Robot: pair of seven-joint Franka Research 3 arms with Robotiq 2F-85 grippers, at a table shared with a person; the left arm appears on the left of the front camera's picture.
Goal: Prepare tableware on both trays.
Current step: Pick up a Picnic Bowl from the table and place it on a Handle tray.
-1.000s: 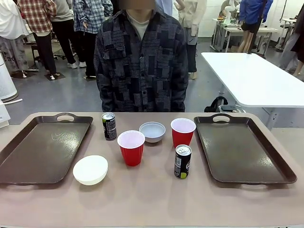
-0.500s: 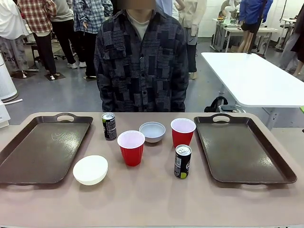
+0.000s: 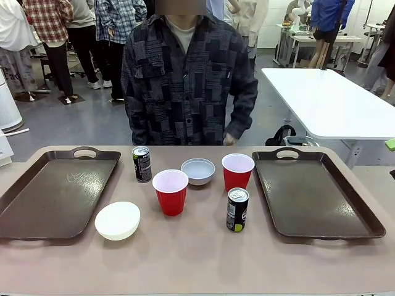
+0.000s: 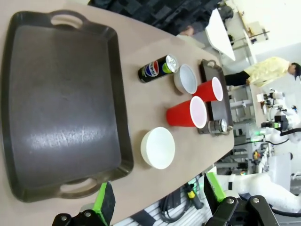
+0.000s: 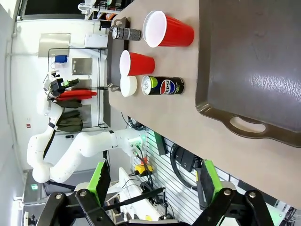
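Note:
Two dark brown trays lie at the table's ends, the left tray (image 3: 55,192) and the right tray (image 3: 316,191), both bare. Between them stand two red cups (image 3: 171,192) (image 3: 237,171), two black cans (image 3: 142,164) (image 3: 237,209), a grey-blue bowl (image 3: 198,171) and a white bowl (image 3: 117,220). My left gripper (image 4: 159,197) hangs open off the near end of the left tray (image 4: 61,103), well short of the white bowl (image 4: 158,147). My right gripper (image 5: 154,181) is open off the near end of the right tray (image 5: 254,61), nothing between its fingers.
A person stands at the far side, one hand (image 3: 231,139) low by the table's far edge. A green fingertip (image 3: 390,144) pokes in at the right border of the front view. A white table (image 3: 327,102) stands behind on the right.
The person's arm has swung out, so a hand now shows near the far edge. The green fingertip at the right border has come further in. The tableware has not moved.

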